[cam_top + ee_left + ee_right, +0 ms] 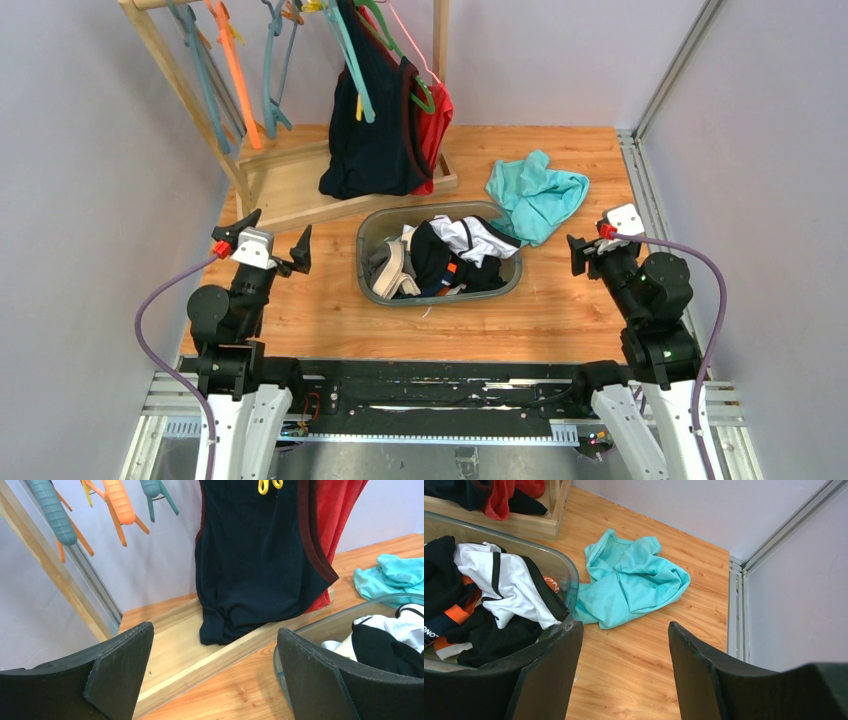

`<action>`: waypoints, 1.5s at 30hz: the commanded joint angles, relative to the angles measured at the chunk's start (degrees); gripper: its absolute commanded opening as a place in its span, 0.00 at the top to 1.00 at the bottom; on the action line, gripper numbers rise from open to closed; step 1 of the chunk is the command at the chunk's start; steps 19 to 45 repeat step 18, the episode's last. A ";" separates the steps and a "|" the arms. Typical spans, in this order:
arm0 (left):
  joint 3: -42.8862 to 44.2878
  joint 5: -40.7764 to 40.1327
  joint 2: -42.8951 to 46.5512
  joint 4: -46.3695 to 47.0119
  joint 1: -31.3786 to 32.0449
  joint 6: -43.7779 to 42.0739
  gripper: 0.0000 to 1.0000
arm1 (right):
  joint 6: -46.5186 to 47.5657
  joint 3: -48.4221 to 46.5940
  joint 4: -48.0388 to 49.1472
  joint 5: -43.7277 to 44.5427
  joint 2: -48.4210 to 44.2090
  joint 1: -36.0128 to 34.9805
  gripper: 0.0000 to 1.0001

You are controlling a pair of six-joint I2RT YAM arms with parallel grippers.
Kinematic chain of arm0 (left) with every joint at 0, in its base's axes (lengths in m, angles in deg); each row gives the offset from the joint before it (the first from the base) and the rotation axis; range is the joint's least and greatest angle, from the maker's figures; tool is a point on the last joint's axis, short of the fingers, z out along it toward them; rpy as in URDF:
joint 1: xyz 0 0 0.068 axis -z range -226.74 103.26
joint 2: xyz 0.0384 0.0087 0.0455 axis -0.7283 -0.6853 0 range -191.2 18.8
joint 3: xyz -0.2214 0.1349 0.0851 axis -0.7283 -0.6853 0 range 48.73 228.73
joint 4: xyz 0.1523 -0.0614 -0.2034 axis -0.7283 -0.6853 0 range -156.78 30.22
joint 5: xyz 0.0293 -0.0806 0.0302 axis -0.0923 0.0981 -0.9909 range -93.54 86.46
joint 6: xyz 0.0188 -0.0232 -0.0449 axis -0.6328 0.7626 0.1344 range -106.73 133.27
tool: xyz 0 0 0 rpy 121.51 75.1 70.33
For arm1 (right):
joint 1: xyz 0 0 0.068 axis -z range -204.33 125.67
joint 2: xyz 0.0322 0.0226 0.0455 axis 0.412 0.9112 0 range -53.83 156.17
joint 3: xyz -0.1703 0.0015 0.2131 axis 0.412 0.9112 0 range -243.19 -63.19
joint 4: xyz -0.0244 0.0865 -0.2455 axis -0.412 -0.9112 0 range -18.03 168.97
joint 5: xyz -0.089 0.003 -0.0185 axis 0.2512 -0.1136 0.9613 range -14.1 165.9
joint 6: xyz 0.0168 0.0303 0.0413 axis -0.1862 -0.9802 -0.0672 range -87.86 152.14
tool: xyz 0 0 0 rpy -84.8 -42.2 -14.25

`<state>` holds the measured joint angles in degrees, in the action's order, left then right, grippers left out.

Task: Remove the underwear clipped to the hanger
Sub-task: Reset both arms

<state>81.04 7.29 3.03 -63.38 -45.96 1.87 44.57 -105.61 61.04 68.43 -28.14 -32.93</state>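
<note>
Top external: L gripper [215,628] and R gripper [624,627] both have jaws apart and empty, flanking grey tub [380,222]. Tub holds the underwear [440,262]: heaped briefs, likely soft, light, limp. Pinch at a waistband and expect tangling. Clip/hanger not visible on them. Beyond: teal cloth [537,195], then navy tank top [375,130] on rack [165,70].

Crumpled white-grey fabric briefs with black trim [478,238] lie on top of pile, right half of grey plastic tub [385,228]. Black fabric briefs [432,262] bunched mid-tub, partly beneath. Dark grey-brown briefs with beige waistband [392,278] heaped at tub's left end.
</note>
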 commanded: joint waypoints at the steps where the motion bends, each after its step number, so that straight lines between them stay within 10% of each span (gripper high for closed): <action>1: 0.02 -0.07 0.87 0.95 -0.45 -0.59 0.02 | 0.49 0.94 0.66 -0.33 -0.64 0.88 0.35; 45: -0.02 0.08 1.10 0.87 -0.45 -0.90 0.02 | 0.52 0.79 0.80 0.94 -0.56 0.88 0.35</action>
